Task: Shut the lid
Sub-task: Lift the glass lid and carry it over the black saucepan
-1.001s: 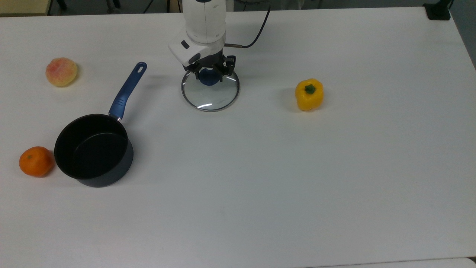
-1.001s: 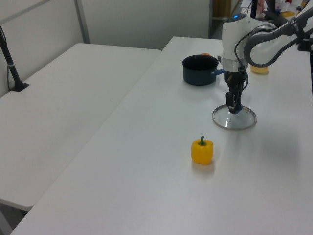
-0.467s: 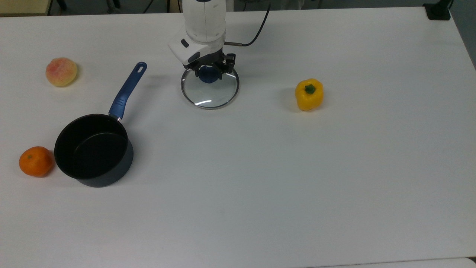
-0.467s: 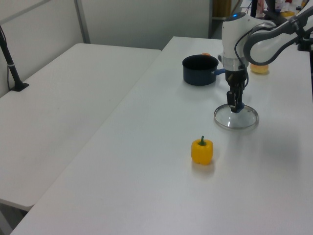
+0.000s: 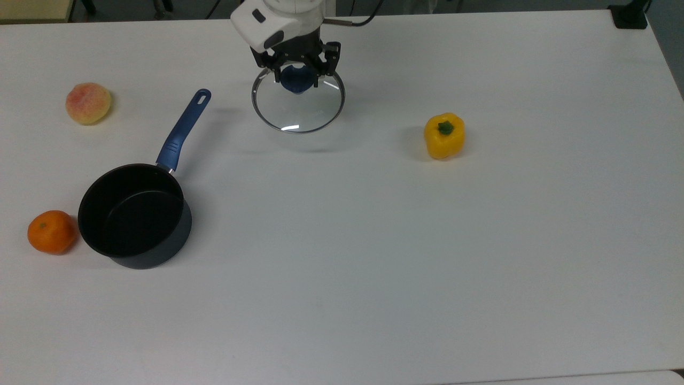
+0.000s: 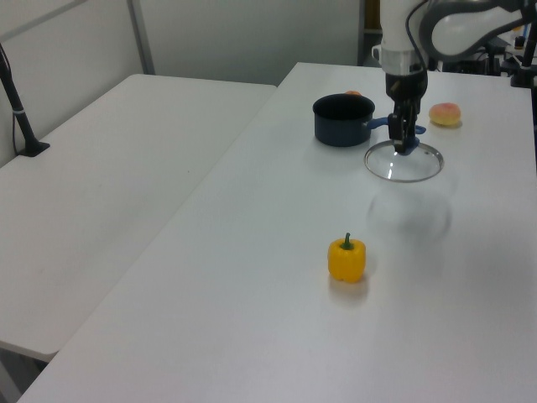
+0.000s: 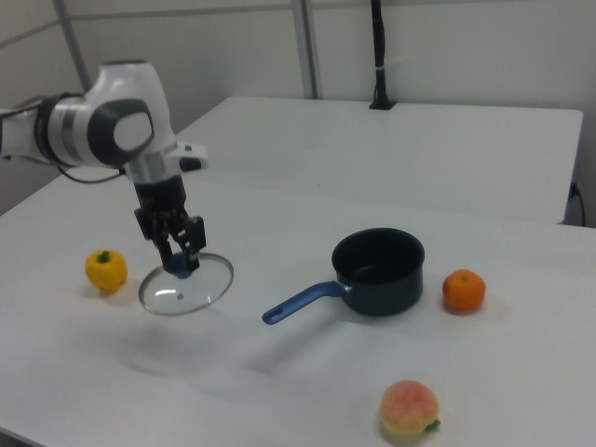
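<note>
The claw (image 5: 297,75) is gripping the lid (image 5: 298,107) by its blue knob (image 7: 179,267). It is hanging clear of the counter (image 5: 374,240), probably for carrying to the open saucepan (image 5: 134,215).

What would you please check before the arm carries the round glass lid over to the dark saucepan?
1. Gripper shut on the blue knob of the round glass lid: ok.
2. Lid lifted clear of the white table, shadow below it in the right view: ok.
3. Dark saucepan upright and open: ok.
4. Nothing inside the saucepan: ok.
5. Orange tangerine close beside the saucepan wall; whether they touch: cannot tell.
</note>
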